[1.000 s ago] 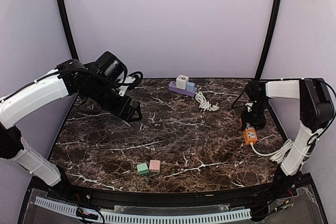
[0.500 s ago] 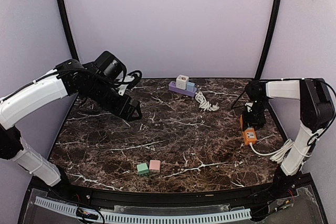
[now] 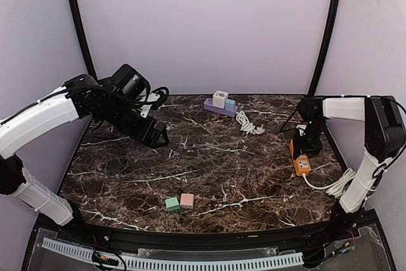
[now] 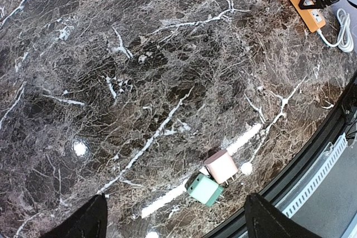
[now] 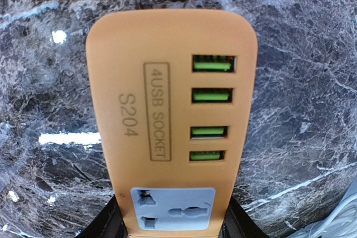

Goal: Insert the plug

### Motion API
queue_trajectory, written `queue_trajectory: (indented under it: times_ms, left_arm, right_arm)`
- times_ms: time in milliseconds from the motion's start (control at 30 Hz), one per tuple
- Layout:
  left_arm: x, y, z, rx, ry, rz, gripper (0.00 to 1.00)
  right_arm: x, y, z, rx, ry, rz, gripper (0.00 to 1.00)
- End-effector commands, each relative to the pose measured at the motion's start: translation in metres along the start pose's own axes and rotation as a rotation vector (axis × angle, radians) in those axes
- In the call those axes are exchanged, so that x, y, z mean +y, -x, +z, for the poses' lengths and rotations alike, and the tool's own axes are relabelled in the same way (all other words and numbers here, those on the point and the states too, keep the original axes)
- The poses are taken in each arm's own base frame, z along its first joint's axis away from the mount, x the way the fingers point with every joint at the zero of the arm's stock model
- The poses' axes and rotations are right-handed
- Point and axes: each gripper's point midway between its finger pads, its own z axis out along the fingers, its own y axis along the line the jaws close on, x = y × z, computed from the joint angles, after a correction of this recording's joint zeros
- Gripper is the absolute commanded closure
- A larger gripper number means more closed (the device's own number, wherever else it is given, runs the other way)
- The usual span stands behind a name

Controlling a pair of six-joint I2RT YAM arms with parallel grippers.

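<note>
Two small cube plugs, one pink (image 3: 186,200) (image 4: 221,166) and one green (image 3: 172,204) (image 4: 204,189), lie touching near the table's front edge. My left gripper (image 3: 162,136) (image 4: 175,222) hangs open high above the table's left side, well away from them, with nothing between its fingers. At the right edge lies an orange power strip (image 3: 301,160) (image 5: 173,82) with USB ports and a blue socket face. My right gripper (image 3: 304,144) (image 5: 173,226) is shut on its middle, with black fingers (image 5: 103,224) pressed against both sides.
A purple power strip (image 3: 220,107) with a white and a blue plug in it sits at the back, beside a coiled white cable (image 3: 248,123). The orange strip's white cord (image 3: 336,185) loops near the right arm's base.
My right gripper's jaws have closed onto the orange strip's sides. The left arm has drawn slightly back to the left, its jaws narrowing a little.
</note>
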Motion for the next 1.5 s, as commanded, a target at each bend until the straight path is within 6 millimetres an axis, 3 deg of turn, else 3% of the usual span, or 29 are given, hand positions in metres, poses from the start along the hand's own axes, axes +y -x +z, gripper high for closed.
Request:
queue_trajectory:
  times_ms: [0,667,967,1233,1467]
  left_arm:
    - [0.009,-0.004,-0.010,-0.025,0.031,-0.001,0.14]
    - [0.020,-0.013,-0.023,-0.051,0.075,0.031,0.15]
    - [0.024,-0.018,-0.024,-0.054,0.086,0.039,0.15]
    - [0.025,-0.027,-0.024,-0.043,0.082,0.039,0.15]
    - [0.026,-0.037,-0.021,-0.022,0.075,0.034,0.15]
  right_arm:
    - [0.005,0.006,-0.027,-0.054,0.040,-0.002,1.00]
    - [0.042,-0.001,-0.125,-0.279,0.165,-0.079,1.00]
    - [0.091,-0.015,-0.164,-0.363,0.228,-0.178,1.00]
    - [0.138,-0.027,-0.177,-0.411,0.248,-0.297,1.00]
    - [0.205,-0.050,-0.180,-0.428,0.279,-0.445,1.00]
